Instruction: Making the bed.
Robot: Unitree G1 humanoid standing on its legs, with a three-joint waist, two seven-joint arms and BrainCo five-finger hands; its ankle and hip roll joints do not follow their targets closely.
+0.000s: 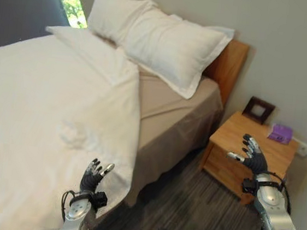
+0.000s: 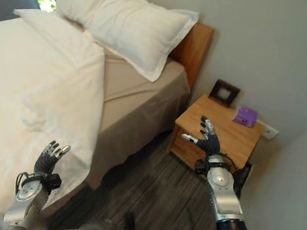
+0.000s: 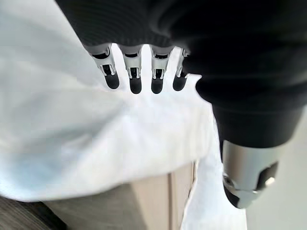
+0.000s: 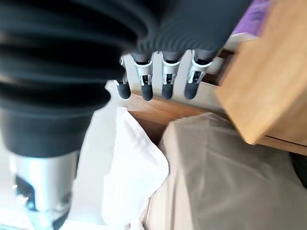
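The bed (image 1: 175, 117) has a white duvet (image 1: 44, 109) spread over most of it, with its edge hanging down the near side. Two white pillows (image 1: 161, 39) lean on the wooden headboard (image 1: 230, 65). The left hand (image 1: 93, 175) is up by the duvet's hanging edge, fingers loose, holding nothing. The right hand (image 1: 252, 154) is up in front of the nightstand (image 1: 248, 150), fingers spread, empty. A small picture frame (image 1: 259, 109) and a purple packet (image 1: 280, 133) sit at the nightstand's back edge.

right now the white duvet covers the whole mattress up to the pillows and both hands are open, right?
Not quite. The white duvet leaves a beige strip of mattress bare on the nightstand side, as the left eye view shows. The pillows sit by the headboard, and the left hand and right hand are open.
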